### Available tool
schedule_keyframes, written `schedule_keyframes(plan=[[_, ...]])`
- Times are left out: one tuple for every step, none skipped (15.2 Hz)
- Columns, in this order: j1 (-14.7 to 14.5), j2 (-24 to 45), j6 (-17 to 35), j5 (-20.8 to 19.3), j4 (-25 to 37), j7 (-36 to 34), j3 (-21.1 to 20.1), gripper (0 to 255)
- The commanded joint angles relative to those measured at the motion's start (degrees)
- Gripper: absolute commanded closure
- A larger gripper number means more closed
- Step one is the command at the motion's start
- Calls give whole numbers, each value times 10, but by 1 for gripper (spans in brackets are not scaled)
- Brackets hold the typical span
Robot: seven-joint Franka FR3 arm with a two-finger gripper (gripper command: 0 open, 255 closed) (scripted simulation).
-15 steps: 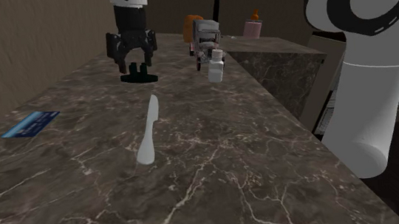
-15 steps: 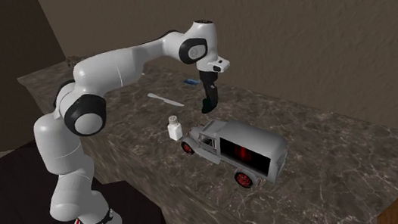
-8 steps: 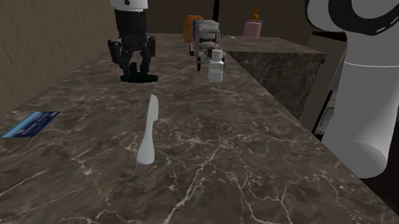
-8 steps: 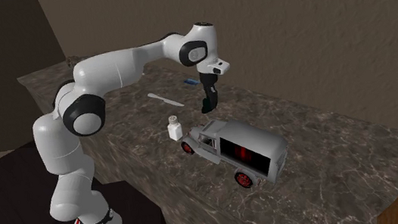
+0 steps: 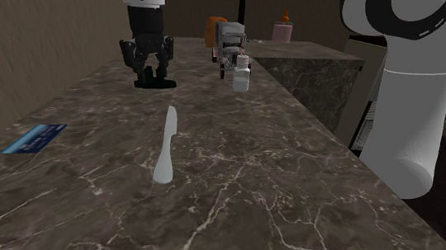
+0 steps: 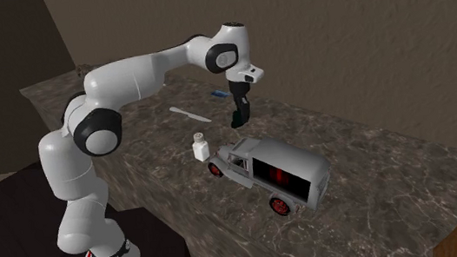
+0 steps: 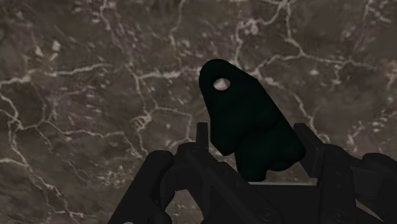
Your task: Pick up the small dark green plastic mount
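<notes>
Dark green mount [image 7: 245, 121], claw [image 5: 150, 73] now clasping it (open before)

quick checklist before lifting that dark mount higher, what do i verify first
1. Mount sits between the two sides of the gripper: ok.
2. Both fingers touch the mount's sides, by the wrist view: ok.
3. Mount is off the marble counter: ok, it is raised slightly.
4. White bottle and toy truck stand apart from the gripper: ok.
5. Grip is firm enough for a higher lift: cannot tell.
</notes>
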State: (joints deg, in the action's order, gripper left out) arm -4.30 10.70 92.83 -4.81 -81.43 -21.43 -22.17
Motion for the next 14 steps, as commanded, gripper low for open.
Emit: schedule_keyframes(plan=[[-2,5,-18,-2,23,-2,-1,255],[-4,8,-27,-3,34,-2,-1,255],[-5,11,-36,-4,46,-2,-1,255],[-6,14,-45,-6,58,-3,-2,255],[-7,18,-54,-7,71,-3,-2,255],[-9,22,-64,-9,84,-4,-2,255],[-11,26,-73,-11,97,-4,-3,255],[-13,30,-83,-12,111,-5,-3,255],[-15,35,-94,-14,126,-5,-3,255],[-17,40,-104,-17,141,-6,-4,255],[-19,46,-115,-19,157,-7,-4,255],[-22,52,-126,-22,174,-7,-4,255],[-22,53,-127,-22,176,-7,-4,255],[-22,52,-127,-22,176,-7,-4,255]])
